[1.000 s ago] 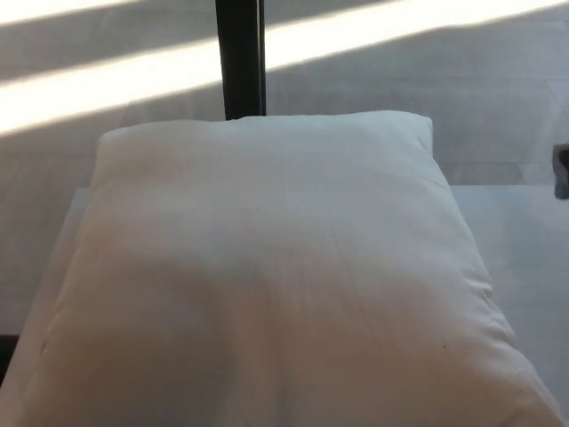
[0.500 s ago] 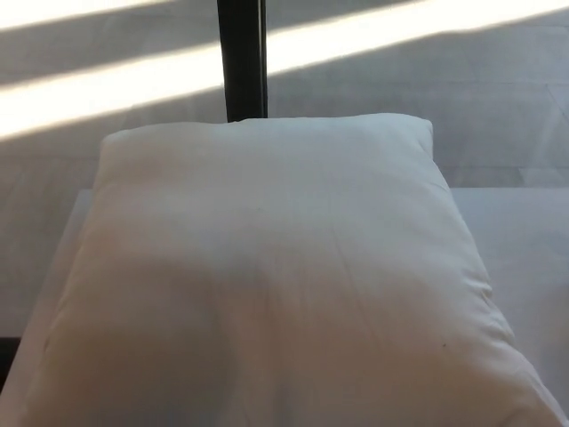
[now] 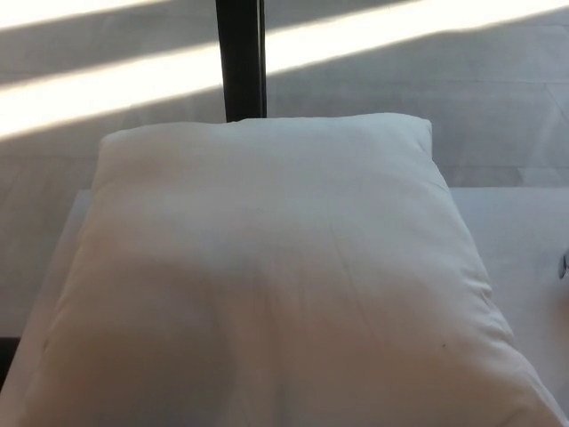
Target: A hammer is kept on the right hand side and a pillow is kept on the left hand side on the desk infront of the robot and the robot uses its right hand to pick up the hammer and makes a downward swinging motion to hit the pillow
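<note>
No fingers in view; white pillow plump, lightly creased.

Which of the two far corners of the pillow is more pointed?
The far right corner of the pillow; it sticks out sharply, while the far left corner is rounded.

no readable text, labels or numbers anywhere

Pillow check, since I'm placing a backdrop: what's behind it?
Behind the pillow a black post rises, with sunlit floor beyond. The post's base is hidden by the pillow's far edge.
</note>
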You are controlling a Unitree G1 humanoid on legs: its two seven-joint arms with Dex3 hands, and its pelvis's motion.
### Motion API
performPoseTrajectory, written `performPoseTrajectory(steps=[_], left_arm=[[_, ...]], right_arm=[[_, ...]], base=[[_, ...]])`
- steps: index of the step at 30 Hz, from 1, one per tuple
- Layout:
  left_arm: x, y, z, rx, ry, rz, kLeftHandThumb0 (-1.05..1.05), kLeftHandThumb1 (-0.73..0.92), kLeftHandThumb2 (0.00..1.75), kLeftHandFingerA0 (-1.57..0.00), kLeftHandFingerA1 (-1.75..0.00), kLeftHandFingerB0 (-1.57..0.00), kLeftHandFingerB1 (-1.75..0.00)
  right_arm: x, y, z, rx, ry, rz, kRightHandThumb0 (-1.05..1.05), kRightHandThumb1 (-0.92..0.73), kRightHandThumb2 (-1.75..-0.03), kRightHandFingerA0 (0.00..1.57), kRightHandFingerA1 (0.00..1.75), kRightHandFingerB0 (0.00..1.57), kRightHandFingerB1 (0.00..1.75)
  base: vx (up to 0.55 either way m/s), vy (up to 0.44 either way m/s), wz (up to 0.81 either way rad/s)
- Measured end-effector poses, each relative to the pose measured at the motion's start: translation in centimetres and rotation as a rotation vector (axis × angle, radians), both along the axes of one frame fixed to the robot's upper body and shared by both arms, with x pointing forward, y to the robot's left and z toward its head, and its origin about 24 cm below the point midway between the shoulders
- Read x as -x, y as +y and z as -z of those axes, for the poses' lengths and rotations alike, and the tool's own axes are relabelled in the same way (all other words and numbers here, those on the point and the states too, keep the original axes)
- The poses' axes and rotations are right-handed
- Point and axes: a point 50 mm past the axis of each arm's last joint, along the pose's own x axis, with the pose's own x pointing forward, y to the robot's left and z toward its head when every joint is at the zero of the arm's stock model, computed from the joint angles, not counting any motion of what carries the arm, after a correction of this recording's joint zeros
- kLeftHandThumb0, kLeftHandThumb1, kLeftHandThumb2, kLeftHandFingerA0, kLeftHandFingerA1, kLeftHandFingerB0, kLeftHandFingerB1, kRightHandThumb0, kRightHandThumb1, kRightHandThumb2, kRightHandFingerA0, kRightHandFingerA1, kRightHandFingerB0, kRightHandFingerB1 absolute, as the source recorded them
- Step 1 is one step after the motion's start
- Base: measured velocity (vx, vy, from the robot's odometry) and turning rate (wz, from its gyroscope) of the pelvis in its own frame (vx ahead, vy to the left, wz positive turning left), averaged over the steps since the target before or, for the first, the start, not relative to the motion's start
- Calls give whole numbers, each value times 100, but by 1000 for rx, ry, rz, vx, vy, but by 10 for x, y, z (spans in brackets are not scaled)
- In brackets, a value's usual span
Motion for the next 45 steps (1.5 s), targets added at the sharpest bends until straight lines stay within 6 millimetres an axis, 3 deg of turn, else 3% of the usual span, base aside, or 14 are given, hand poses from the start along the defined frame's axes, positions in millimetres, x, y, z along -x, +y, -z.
performPoseTrajectory(steps=[3,5,9,10,11,25,26,29,30,31,36,38,40,45], left_arm=[[0,0,0,0,1,0,-46,59,57,-78,-64,-71,-54],[0,0,0,1,2,0,-45,60,58,-75,-62,-71,-53],[1,0,1,1,6,-5,-45,60,58,-75,-59,-70,-52],[1,0,1,1,8,-6,-44,60,58,-74,-61,-69,-53],[1,0,1,0,8,-7,-44,60,58,-73,-61,-69,-53],[0,0,1,-1,7,-8,-47,59,58,-74,-61,-70,-53],[0,0,1,-1,7,-7,-46,60,58,-72,-60,-69,-53],[0,0,1,-1,6,-7,-45,60,58,-72,-60,-70,-53],[0,0,1,-1,7,-7,-45,59,58,-73,-61,-71,-53],[0,0,1,-1,7,-8,-46,59,58,-76,-62,-73,-54],[-1,0,1,-1,5,-7,-47,59,58,-76,-61,-72,-53],[-1,0,1,-2,5,-7,-46,59,58,-78,-61,-71,-53],[-1,0,1,-2,5,-8,-44,62,58,-75,-62,-69,-54],[-2,0,1,-1,2,-10,-43,58,57,-74,-62,-73,-57]], right_arm=[[0,1,0,52,5,-54,-80,-76,-63,0,65,4,33],[1,0,-1,92,9,-92,-104,-65,-103,0,14,0,16],[7,-1,7,149,73,-181,-102,-60,-106,0,21,0,14],[9,0,10,159,95,-208,-105,-77,-64,0,0,0,11],[12,1,14,166,117,-238,-105,-60,-89,0,0,0,5],[29,-10,5,44,127,-354,-101,-70,-105,0,0,0,2],[31,-11,4,26,117,-348,-100,-92,-68,0,0,0,0],[38,-21,-4,-49,66,-310,-97,-62,-95,0,0,0,1],[40,-24,-5,-64,56,-300,-96,-83,-65,0,0,0,1],[42,-28,-8,-86,37,-282,-105,-74,-112,0,14,0,2],[57,-52,-22,-160,-64,-177,-99,-69,-105,0,4,2,4],[63,-61,-26,-179,-103,-136,-34,-57,-108,3,53,0,48],[70,-71,-32,-194,-153,-87,-52,-78,-65,7,39,24,32],[84,-92,-44,-233,-265,27,-47,-81,-66,0,33,13,33]], base=[[0,0,0],[0,0,0],[0,0,0],[0,0,0],[0,0,0],[0,0,0],[0,0,0],[0,0,0],[0,0,0],[0,0,0],[0,0,0],[0,0,0],[0,0,0],[0,0,0]])
